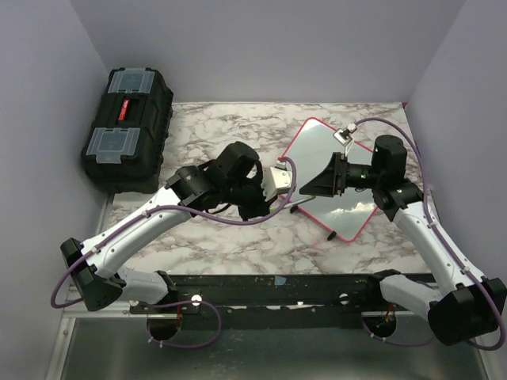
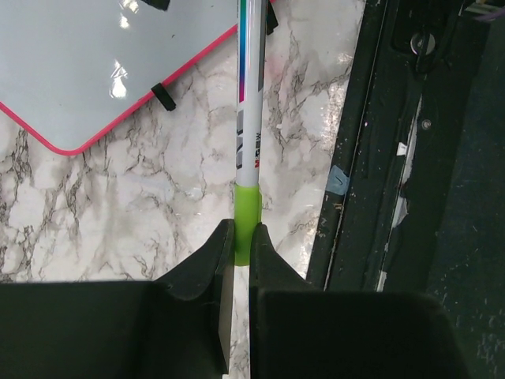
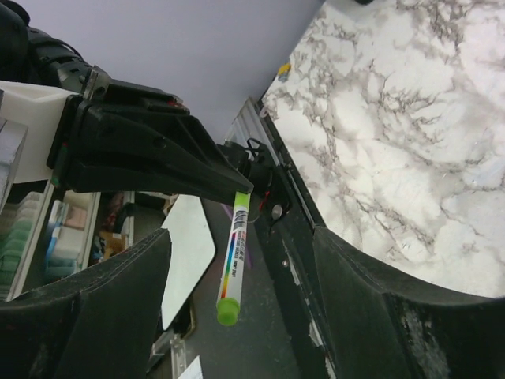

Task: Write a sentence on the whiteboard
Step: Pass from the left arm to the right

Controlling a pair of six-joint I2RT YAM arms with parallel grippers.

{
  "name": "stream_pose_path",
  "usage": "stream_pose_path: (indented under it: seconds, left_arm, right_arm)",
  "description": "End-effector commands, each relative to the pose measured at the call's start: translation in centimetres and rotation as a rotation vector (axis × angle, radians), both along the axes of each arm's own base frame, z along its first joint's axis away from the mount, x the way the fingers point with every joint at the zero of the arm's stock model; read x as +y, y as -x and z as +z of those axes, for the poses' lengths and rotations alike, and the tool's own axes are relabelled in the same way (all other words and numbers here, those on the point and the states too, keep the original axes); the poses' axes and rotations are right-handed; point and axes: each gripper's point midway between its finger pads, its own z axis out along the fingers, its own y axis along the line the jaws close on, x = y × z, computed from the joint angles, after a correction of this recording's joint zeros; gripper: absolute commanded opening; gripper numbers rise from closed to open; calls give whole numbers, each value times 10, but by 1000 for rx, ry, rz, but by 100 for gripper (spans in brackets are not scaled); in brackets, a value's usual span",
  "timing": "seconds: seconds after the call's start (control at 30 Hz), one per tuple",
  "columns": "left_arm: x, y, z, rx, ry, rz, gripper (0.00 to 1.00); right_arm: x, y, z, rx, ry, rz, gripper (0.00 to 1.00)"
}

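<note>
Overhead looks down; close left wrist shares the whiteboard.

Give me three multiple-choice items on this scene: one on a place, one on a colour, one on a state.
1. Where does the black toolbox stand?
A. Between the arm bases
B. At the far left, apart from the whiteboard
C. At the far right

2. What colour is the whiteboard's frame?
A. Blue
B. Yellow
C. Red-pink

3. What is the left gripper doing?
A. Shut on the marker
B. Open and empty
C. Shut on the whiteboard's edge

Answers:
1 B: the top view shows it far left, with a gap between it and the board.
2 C: a red-pink rim runs round the board.
3 A: its fingers clamp the marker's green end.
</note>
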Motion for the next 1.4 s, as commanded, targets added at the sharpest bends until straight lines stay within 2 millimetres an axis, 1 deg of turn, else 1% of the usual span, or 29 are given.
stream_pose_path:
  seconds: [0.0, 0.17, 0.3, 0.4, 0.53, 0.67, 0.8, 1.0, 1.2, 1.37]
  left_arm:
    - [-1, 1, -12, 7, -39, -27, 0]
    - [-2, -3, -19, 13, -60, -21, 0]
    - [-3, -5, -23, 16, -73, -16, 0]
    - [-2, -5, -23, 14, -75, -15, 0]
    - [0, -6, -23, 4, -75, -9, 0]
    - [1, -8, -23, -9, -75, 4, 0]
    - [1, -10, -24, -13, -80, 17, 0]
    - [0, -12, -23, -19, -81, 20, 0]
    - [0, -12, -23, -21, -84, 17, 0]
    - [1, -13, -24, -24, -87, 17, 0]
  right_arm:
    - [5, 5, -10, 14, 39, 34, 74]
    - [11, 8, -15, 26, 51, 49, 71]
    - [22, 13, -27, 49, 79, 72, 65]
    - [29, 16, -34, 56, 100, 90, 63]
    - [32, 14, -35, 64, 108, 88, 60]
    - [34, 15, -35, 76, 111, 96, 54]
    - [35, 17, -42, 87, 136, 98, 48]
    - [37, 20, -51, 108, 156, 117, 44]
    - [43, 23, -52, 108, 154, 134, 43]
    - [46, 21, -56, 112, 165, 132, 41]
